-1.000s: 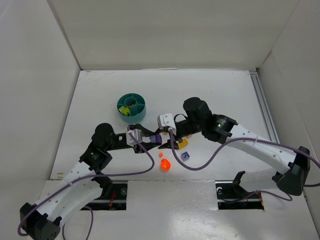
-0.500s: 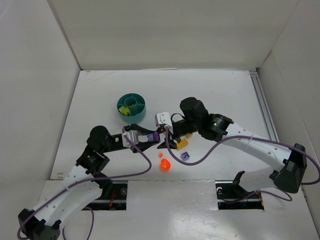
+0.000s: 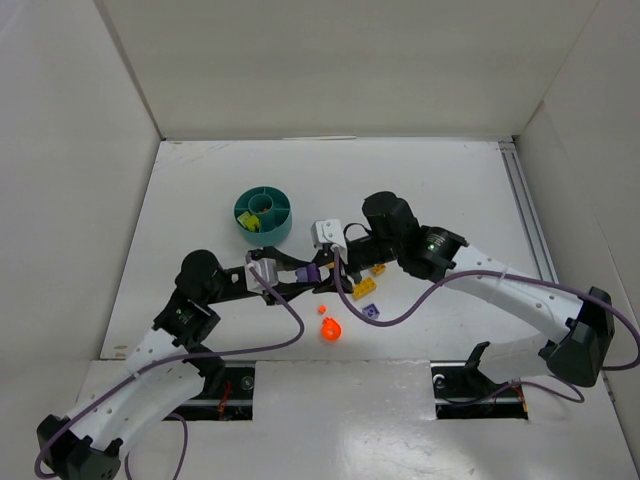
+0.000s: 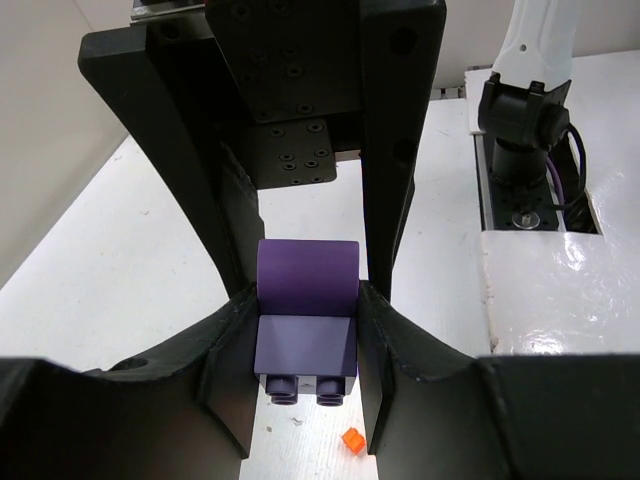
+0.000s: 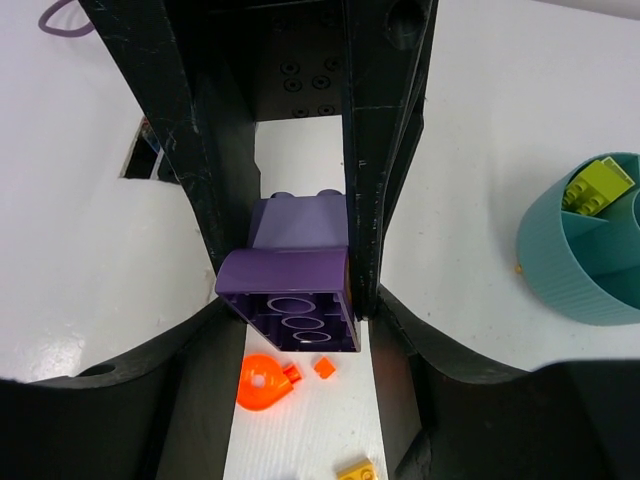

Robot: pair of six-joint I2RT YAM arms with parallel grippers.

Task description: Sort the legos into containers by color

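Handing over purple plastic brick: left gripper clamps it, right gripper straddles, grip unclear; next, presumably, right secures.

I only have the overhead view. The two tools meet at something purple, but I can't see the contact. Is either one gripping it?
Observer: The left tool is clamped on the purple brick, pressing both its sides.
Operator: And the right tool?
Observer: The right tool straddles the same brick from the opposite end; contact there is unclear.
Operator: Which way is it facing?
Observer: Studs face the left tool, hollow underside faces the right tool.
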